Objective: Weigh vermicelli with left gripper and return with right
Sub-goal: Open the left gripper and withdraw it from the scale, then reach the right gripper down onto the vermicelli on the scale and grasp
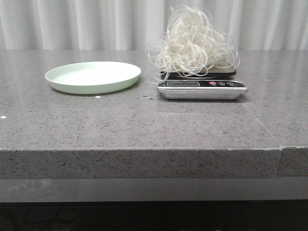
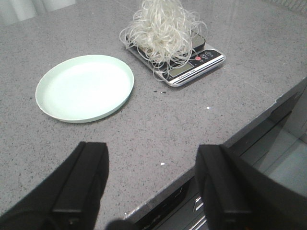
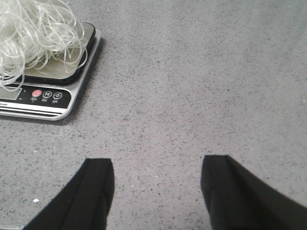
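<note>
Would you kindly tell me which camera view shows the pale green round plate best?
The left wrist view: it looks down on the whole pale green round plate, showing its empty inside. The front view shows the plate edge-on, as a flat oval. The right wrist view misses it entirely.

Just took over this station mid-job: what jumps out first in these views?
The vermicelli stands out first, a fluffy pale tangle heaped on the digital kitchen scale right of centre on the grey stone counter. To its left sits the pale green plate, bare. Both pincers, left and right, are open above the counter, holding nothing.
</note>
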Tool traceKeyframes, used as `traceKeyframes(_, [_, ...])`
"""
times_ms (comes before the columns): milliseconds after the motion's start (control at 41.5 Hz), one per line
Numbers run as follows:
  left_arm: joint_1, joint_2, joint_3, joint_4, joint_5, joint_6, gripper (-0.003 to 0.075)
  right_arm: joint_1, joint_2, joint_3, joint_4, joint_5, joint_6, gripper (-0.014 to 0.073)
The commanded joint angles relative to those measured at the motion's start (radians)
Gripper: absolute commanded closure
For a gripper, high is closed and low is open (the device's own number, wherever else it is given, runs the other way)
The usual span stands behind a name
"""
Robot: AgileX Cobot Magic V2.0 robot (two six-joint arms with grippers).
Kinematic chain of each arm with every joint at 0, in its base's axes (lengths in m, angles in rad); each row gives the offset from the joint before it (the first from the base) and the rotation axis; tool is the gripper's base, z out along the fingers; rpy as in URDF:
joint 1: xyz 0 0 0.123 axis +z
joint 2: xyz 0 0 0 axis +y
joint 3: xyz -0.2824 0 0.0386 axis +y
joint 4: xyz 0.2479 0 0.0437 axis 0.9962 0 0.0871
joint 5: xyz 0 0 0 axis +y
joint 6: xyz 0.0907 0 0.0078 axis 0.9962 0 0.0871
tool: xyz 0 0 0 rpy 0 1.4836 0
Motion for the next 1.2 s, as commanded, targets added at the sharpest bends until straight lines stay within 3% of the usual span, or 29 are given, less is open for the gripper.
traceKeyframes(0, [0.001, -0.029, 0.010, 0.000, -0.092, -0.012, 0.0260, 0.029, 0.027, -0.053, 0.023, -0.064, -0.020, 0.0088])
traceKeyframes(602, [0.001, -0.031, 0.015, 0.001, -0.101, -0.012, 0.0260, 0.329, 0.520, -0.445, 0.029, -0.056, -0.026, 0.0088])
traceKeyframes(1180, [0.001, -0.031, 0.015, 0.001, -0.107, -0.012, 0.0260, 0.380, 1.042, -0.940, 0.037, -0.063, -0.026, 0.0088])
